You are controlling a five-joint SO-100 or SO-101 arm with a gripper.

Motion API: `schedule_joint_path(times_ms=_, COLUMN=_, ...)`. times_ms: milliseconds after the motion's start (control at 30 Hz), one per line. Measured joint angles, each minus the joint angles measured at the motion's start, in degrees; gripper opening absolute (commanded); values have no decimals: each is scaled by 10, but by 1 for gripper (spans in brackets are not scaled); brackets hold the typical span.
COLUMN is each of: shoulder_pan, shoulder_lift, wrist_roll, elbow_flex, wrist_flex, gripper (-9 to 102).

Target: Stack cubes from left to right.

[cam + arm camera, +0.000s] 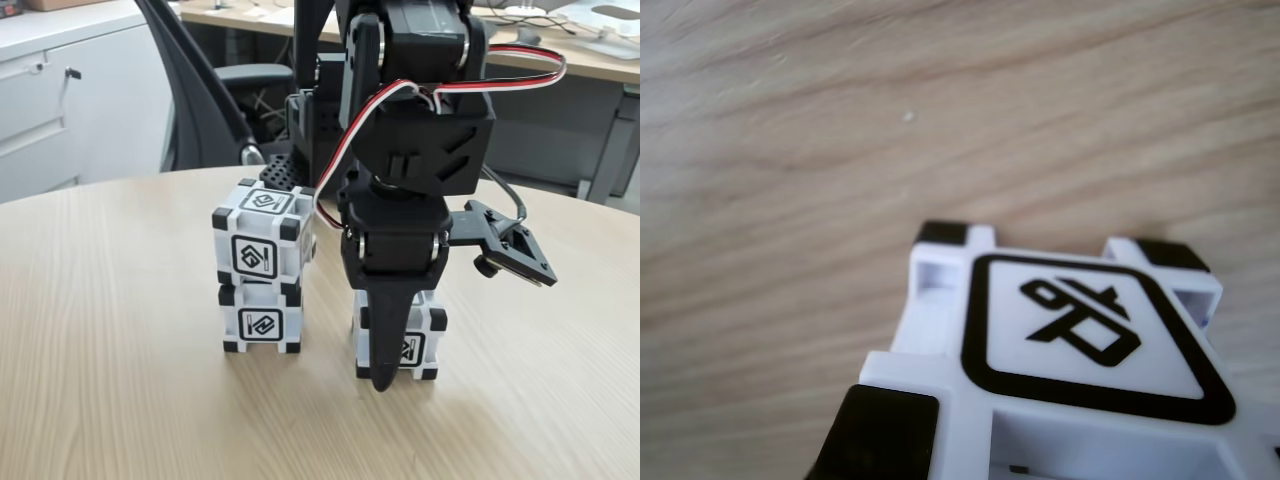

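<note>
Two cubes stand stacked on the left of the fixed view: the upper cube (262, 232) rests on the lower cube (262, 320). A third cube (420, 338) sits on the table to their right. My gripper (392, 360) reaches down over it from above. One black finger (385, 330) hangs in front of the cube's face with its tip near the table, and the other finger is hidden behind the cube. In the wrist view that cube (1080, 330) lies close below, its glyph face up. Whether the jaws press on it is unclear.
The round wooden table (120, 380) has bare surface to the left and in front. The arm's base (310, 130) stands behind the stack. An office chair (210, 90) and desks stand beyond the table's far edge.
</note>
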Motion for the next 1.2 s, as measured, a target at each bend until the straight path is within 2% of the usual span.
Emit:
schedule_joint_path(times_ms=700, shoulder_pan=1, shoulder_lift=403, wrist_roll=-72, elbow_flex=-7, wrist_flex=-1, gripper=0)
schedule_joint_path(times_ms=1200, shoulder_pan=177, shoulder_lift=451, wrist_roll=-152, elbow_flex=-7, wrist_flex=32, gripper=0)
